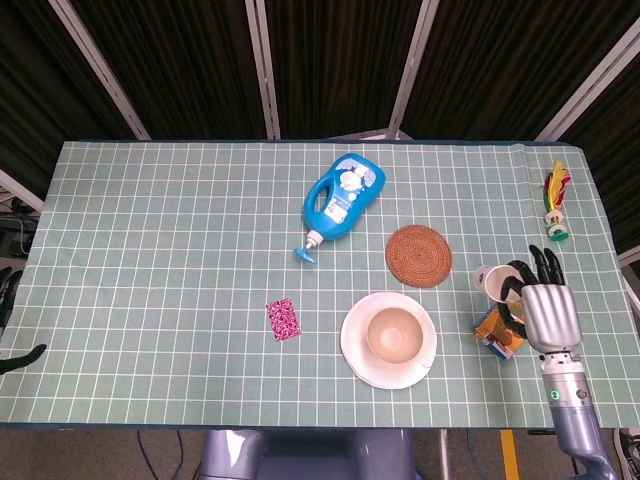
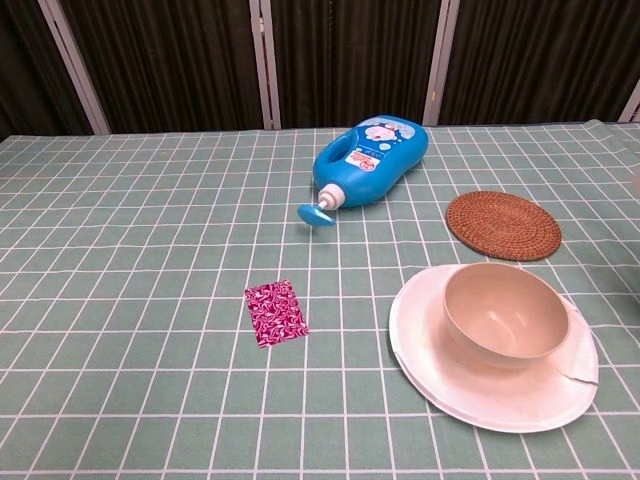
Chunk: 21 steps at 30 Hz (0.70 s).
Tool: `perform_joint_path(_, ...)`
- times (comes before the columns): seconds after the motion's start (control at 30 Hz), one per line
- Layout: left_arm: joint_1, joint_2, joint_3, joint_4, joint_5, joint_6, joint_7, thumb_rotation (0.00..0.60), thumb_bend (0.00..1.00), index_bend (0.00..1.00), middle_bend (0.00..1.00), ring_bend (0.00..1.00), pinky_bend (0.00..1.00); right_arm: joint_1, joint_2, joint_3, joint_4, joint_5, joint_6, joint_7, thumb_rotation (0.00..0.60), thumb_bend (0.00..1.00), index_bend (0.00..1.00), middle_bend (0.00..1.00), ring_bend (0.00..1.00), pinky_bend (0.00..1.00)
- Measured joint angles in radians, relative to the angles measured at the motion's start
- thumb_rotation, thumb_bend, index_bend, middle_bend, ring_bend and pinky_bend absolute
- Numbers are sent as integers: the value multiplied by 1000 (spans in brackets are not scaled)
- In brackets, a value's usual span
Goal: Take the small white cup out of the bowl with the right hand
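Note:
The beige bowl (image 1: 394, 336) sits empty on a white plate (image 1: 360, 361) near the table's front; the chest view shows the same bowl (image 2: 500, 312) and plate (image 2: 440, 375). My right hand (image 1: 540, 305) is to the right of the plate, above the table, and grips the small white cup (image 1: 492, 281) with its mouth facing up. The hand and cup lie outside the chest view. My left hand shows only as a dark tip (image 1: 22, 358) at the far left edge, off the table; how its fingers lie is unclear.
A blue bottle (image 1: 343, 195) lies on its side at centre back. A round woven coaster (image 1: 418, 254) sits behind the plate. A small colourful box (image 1: 497, 330) lies under my right hand. A pink patterned card (image 1: 283, 319) lies left of the plate. A shuttlecock toy (image 1: 556, 205) is at the far right.

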Motion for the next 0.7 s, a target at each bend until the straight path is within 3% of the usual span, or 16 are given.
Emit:
perform_joint_path(0.37, -3, 4, 4, 1, 0, -11, 3, 600, 0, 0, 0, 0, 0, -13, -18, -12, 30, 252, -100, -151, 600, 417, 682, 270, 0, 0)
perform_joint_path(0.57, -2, 4, 5, -1, 4, -7, 4, 600, 0, 0, 0, 0, 0, -9, -11, -17, 4, 305, -117, -215, 600, 401, 682, 270, 0, 0)
perform_joint_path(0.7, -2, 4, 5, -1, 3, -6, 4, 600, 0, 0, 0, 0, 0, -5, -1, -19, -18, 324, -125, -224, 600, 339, 681, 232, 0, 0)
